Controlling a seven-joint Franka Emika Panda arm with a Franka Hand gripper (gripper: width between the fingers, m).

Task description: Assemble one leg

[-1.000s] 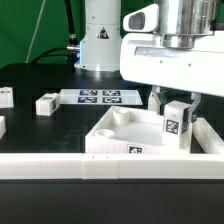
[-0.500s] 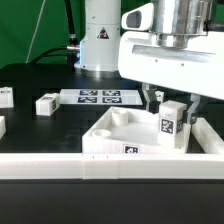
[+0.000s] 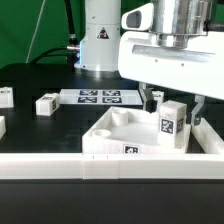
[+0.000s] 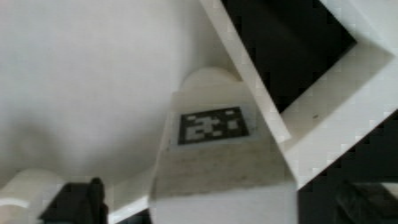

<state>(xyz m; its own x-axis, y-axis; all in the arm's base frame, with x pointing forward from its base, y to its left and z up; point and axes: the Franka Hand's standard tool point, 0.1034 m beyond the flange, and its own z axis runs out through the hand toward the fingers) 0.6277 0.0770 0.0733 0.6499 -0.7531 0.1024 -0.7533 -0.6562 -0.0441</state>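
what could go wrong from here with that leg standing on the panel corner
1. The small white tagged leg block stands upright at a corner of the large flat white square panel, and the pincer fingers straddle it loosely. If they catch it while lifting, it might tip.
2. Whether the leg is fully seated in its socket is hidden, so it could be left loose or tilted.

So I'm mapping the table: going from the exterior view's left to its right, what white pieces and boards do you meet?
Block at the left edge → second loose block → marker board → large square panel → leg standing on the panel.
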